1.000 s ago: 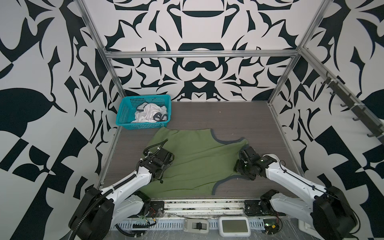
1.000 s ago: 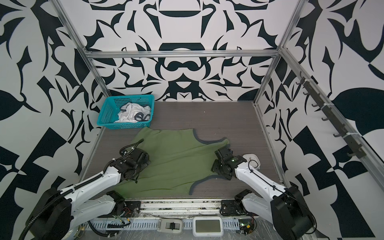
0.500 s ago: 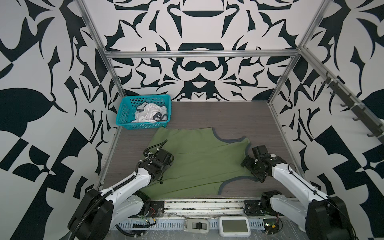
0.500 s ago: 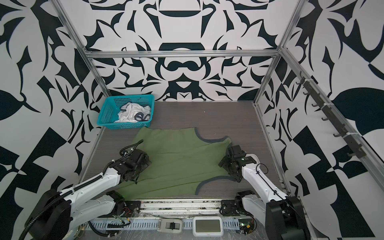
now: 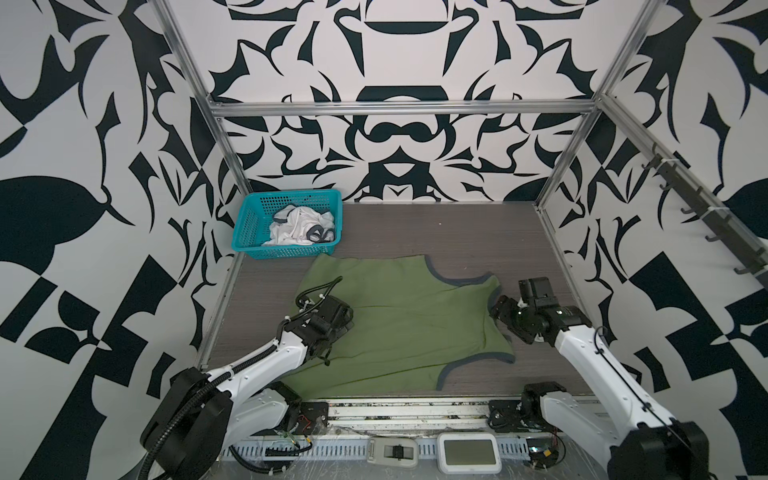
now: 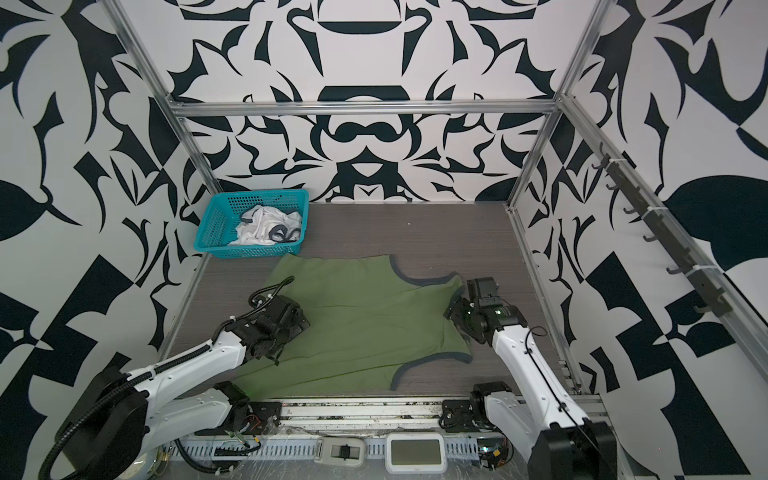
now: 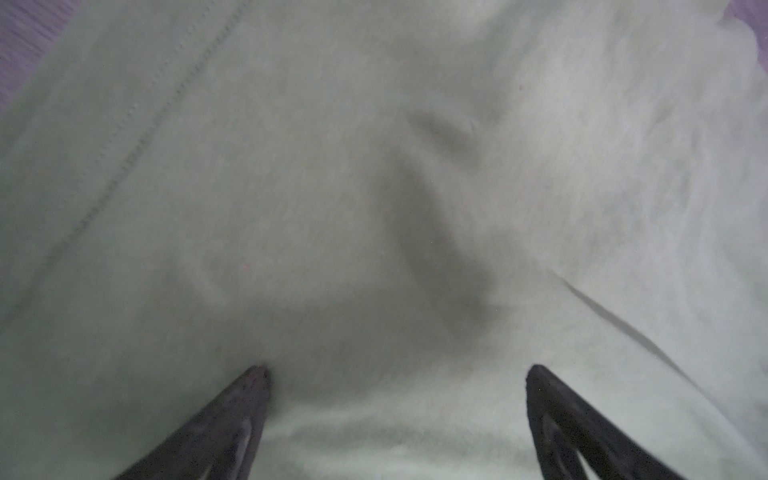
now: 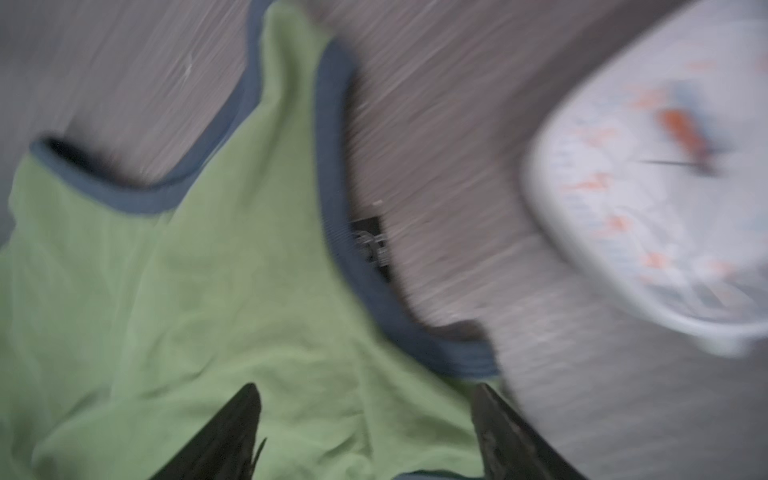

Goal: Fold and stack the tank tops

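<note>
You have the olive green cloth tank top with grey-blue trim [image 5: 415, 324] flat on the surface [image 5: 415, 232], its long axis from left to right: hem end under the spread left end effector [image 7: 397, 370], strap end under the spread right end effector [image 8: 365, 386], both pinching nothing.

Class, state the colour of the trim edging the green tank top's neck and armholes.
Grey-blue trim, clearest in the right wrist view.
</note>
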{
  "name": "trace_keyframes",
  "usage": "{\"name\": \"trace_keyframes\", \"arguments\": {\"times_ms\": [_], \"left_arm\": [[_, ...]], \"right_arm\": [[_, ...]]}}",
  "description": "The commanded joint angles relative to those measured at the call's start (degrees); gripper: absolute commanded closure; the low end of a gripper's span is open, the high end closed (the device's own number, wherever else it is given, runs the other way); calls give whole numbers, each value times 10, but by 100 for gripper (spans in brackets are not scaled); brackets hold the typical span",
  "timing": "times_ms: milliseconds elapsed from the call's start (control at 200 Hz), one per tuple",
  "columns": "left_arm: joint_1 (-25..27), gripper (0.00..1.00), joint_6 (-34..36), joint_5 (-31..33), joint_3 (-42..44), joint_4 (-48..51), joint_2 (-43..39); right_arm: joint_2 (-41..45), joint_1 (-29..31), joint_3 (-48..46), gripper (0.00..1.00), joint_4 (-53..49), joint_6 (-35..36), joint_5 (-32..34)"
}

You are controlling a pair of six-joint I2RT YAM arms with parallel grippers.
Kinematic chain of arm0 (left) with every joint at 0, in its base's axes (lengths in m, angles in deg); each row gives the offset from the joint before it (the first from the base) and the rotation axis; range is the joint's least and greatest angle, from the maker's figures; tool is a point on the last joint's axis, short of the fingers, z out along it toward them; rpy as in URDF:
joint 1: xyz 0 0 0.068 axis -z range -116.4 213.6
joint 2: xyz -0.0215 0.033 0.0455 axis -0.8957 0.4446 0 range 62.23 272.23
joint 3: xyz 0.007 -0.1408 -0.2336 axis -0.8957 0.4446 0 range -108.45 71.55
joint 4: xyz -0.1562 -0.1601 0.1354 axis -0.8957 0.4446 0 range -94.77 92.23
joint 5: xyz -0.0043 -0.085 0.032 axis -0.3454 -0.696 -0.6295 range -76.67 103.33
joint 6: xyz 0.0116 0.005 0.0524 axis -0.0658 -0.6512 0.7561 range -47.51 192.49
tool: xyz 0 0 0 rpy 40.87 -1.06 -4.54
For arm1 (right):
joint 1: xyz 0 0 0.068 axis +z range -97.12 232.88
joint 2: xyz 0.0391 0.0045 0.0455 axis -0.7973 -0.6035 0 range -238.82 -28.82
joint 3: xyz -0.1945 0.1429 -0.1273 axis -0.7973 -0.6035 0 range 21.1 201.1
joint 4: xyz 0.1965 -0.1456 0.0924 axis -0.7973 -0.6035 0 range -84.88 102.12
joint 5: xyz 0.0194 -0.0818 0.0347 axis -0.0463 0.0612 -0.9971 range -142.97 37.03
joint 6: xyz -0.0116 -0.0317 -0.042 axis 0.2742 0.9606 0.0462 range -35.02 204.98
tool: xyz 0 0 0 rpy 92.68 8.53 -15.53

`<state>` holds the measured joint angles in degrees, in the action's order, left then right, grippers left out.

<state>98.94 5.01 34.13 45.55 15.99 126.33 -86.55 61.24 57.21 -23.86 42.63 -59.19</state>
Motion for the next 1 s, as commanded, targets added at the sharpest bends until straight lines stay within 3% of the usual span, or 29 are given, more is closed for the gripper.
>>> {"name": "trace_keyframes", "arguments": {"times_ms": [0,240,485,675,865,1000], "left_arm": [[2,1,-4,11,-13,4,5],[2,1,-12,10,-6,6,7],[2,1,-24,17,8,19,-5],[2,1,-29,17,18,21,-14],[3,1,-10,-12,15,-13,0],[34,1,-4,-6,-10,-14,17]], "right_arm": [[-53,32,26,21,66,25,-49],[-166,32,27,23,143,27,-56],[-250,5,44,15,103,27,20],[-218,-46,29,9,86,29,58],[-188,-47,48,9,81,52,30],[-151,-46,69,9,50,70,26]]}}
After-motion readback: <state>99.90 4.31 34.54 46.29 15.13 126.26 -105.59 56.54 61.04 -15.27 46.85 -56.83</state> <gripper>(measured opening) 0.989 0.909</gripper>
